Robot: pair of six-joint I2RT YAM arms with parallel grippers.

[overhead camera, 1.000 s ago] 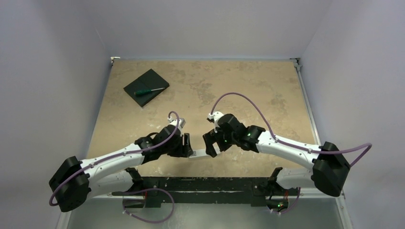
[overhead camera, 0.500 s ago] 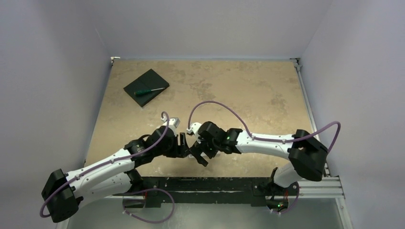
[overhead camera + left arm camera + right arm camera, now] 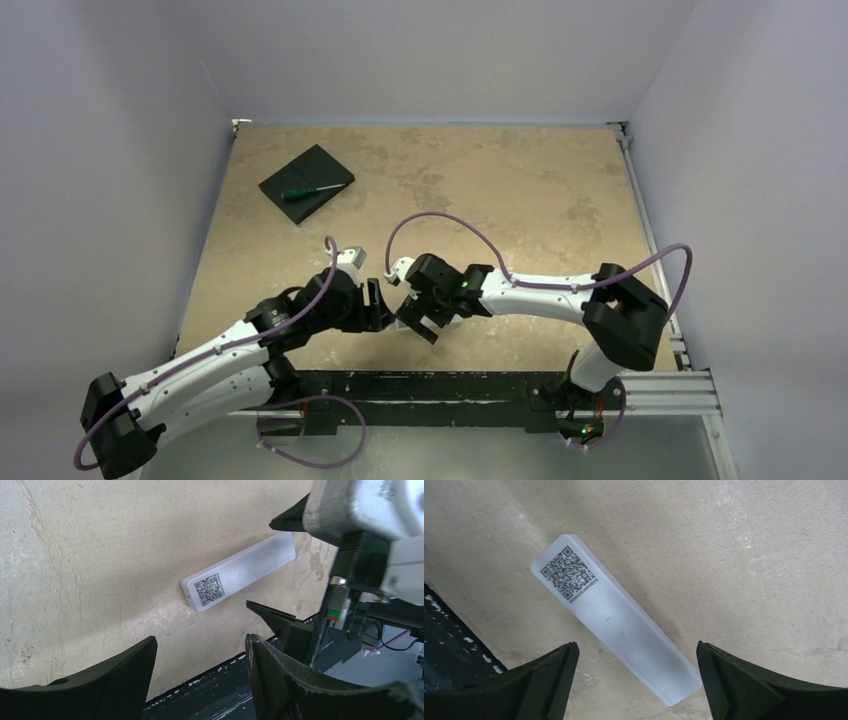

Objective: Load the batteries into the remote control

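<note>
The remote control (image 3: 614,620) lies flat on the table with its plain white back up, a QR code sticker at one end and a battery cover outline at the other. My right gripper (image 3: 636,647) hangs open over the cover end, one finger on each side, not touching it. My left gripper (image 3: 200,645) is open and empty, just short of the QR end of the remote control (image 3: 240,572). In the top view the left gripper (image 3: 378,305) and right gripper (image 3: 420,318) nearly meet near the table's front edge. The batteries are out of view.
A flat black square pad (image 3: 322,165) lies at the back left with a green-handled screwdriver (image 3: 310,188) on it. The black front rail (image 3: 430,385) runs just in front of the remote. The right gripper's fingers (image 3: 272,617) crowd the left wrist view.
My right arm has swung left and now stands over the remote, jaws opened wider. My left arm has drawn back a little to the left, with its jaws slightly wider.
</note>
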